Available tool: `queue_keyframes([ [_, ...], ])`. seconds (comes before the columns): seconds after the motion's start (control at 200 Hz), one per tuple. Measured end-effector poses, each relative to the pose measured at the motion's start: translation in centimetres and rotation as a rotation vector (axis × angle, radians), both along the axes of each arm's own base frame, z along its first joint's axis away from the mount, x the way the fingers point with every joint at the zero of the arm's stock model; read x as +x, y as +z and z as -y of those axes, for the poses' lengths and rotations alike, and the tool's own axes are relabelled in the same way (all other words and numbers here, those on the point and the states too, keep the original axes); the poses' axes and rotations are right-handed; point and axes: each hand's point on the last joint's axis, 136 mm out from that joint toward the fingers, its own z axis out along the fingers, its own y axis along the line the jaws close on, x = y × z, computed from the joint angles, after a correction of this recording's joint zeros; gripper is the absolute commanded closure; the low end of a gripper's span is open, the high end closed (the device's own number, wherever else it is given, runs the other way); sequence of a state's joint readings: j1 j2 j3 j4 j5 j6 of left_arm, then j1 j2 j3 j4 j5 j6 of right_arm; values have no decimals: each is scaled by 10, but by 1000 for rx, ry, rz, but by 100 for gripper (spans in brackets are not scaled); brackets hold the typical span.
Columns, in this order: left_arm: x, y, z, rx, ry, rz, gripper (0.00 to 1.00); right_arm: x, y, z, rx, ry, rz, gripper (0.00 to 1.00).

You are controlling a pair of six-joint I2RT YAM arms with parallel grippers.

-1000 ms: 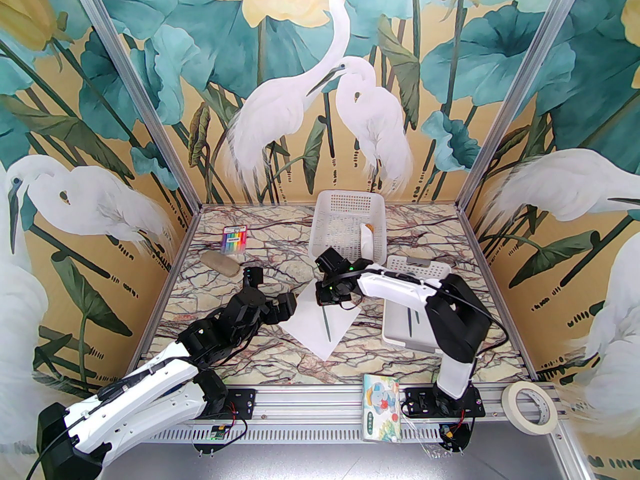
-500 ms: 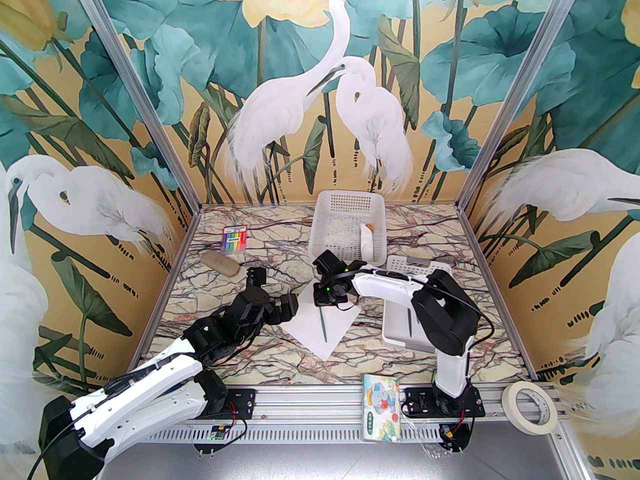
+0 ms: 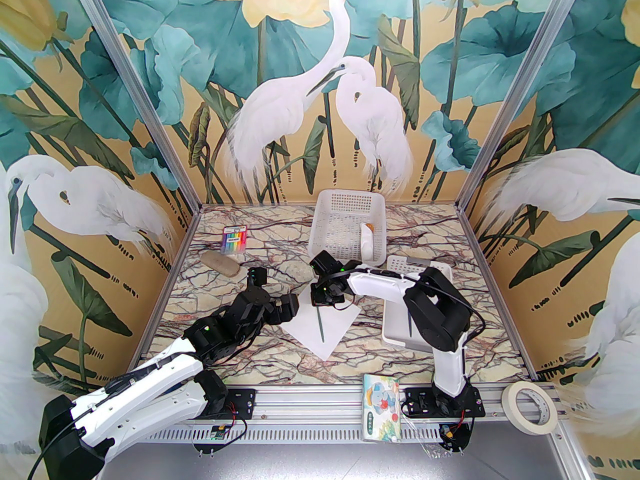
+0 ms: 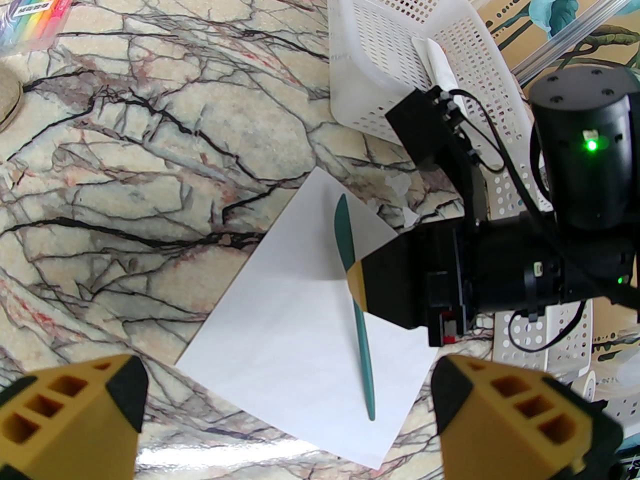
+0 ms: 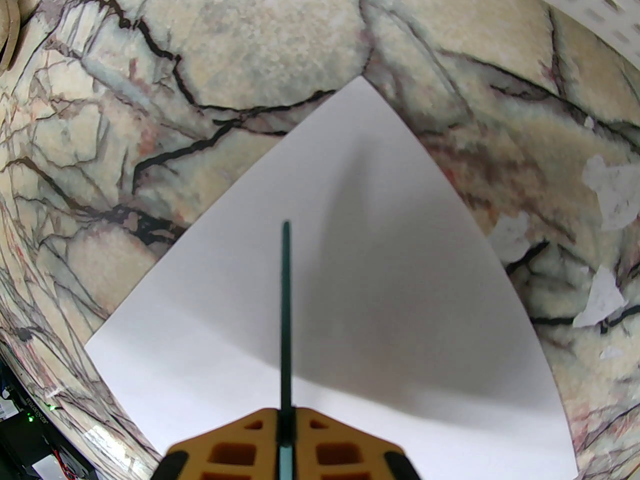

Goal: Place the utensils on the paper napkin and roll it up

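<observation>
while the right tool (image 5: 285, 435) grips it, teal utensil (image 5: 286, 318) overhangs napkin (image 5: 400, 318).

Plain white square paper napkin (image 3: 302, 325), no print. Slim plastic utensil (image 4: 364, 348): dark teal-green. Marble-look table (image 3: 285, 248): cream with black and reddish veins. Perforated plastic basket (image 3: 318, 223): white. Flat marker pack (image 3: 234, 240): rainbow stripes. Tissue pack (image 3: 382, 408): cartoon print.

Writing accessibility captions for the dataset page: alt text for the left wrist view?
The right gripper is shut on a slim teal utensil, holding it over a white paper napkin spread on the marbled table. The left gripper stands wide open, its yellow fingers at the bottom corners, and a white perforated basket sits behind.
</observation>
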State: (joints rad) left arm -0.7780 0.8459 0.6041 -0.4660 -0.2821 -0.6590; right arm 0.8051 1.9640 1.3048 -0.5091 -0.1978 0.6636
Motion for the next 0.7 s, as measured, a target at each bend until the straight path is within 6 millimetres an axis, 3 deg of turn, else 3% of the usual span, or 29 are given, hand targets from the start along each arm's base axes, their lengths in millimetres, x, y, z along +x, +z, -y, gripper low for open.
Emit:
queue_keyframes([
  [0.54, 0, -3, 0, 9, -1, -9, 1, 2, 0, 4, -19, -24, 6, 75],
  [0.64, 0, -1, 0, 4, -1, -4, 1, 4, 11, 7, -15, -23, 28, 70],
  [0.7, 0, 2, 0, -5, -2, 7, 1, 6, 29, 10, -2, -23, 65, 67],
])
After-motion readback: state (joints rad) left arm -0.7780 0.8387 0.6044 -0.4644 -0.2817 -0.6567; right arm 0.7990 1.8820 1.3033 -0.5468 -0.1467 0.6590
